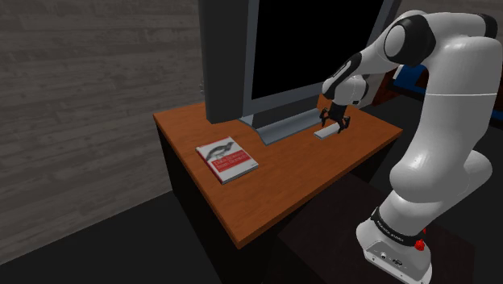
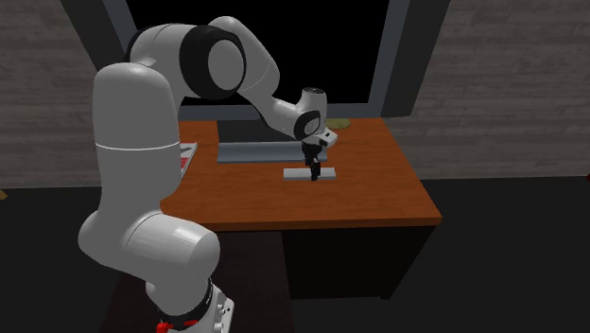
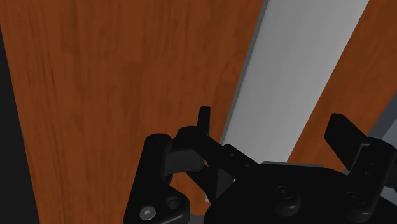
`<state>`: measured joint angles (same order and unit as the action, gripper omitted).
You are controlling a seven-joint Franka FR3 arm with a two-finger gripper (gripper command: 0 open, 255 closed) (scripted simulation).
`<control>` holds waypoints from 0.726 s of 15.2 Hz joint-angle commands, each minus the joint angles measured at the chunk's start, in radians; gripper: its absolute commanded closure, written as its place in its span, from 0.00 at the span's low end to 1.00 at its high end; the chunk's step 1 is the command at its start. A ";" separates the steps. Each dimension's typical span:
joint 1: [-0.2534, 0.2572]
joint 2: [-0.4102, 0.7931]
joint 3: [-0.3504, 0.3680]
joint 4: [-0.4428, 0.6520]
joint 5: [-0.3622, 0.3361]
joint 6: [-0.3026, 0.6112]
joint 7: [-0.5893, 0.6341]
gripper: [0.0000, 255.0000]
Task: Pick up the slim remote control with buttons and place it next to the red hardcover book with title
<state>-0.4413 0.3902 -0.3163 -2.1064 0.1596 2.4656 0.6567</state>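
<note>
The remote [image 1: 326, 132] lies flat on the brown wooden desk [image 1: 282, 181], just in front of the grey foot [image 1: 280, 127] of the big dark monitor [image 1: 310, 48]. From where I stand it is a slim, long bar drawn in plain pale grey, its top smooth and even, with a slightly darker shade along one long edge. The black gripper [image 1: 334, 123] hangs straight down over it, low to the desk. In the wrist view its fingers [image 3: 203, 119] stand apart with the grey bar running between them. I cannot tell whether either finger touches it. The white book [image 1: 227, 159] with a red panel on its cover lies flat, well apart from the remote, towards the shoulder view's left, near the desk's front edge.
</note>
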 commanded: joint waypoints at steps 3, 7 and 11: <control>0.000 0.007 0.003 -0.004 0.004 0.011 0.000 0.00; 0.000 0.007 0.003 -0.004 0.004 0.011 0.000 0.00; 0.000 0.007 0.003 -0.004 0.003 0.011 0.000 1.00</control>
<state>-0.4413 0.3967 -0.3138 -2.1099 0.1631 2.4762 0.6564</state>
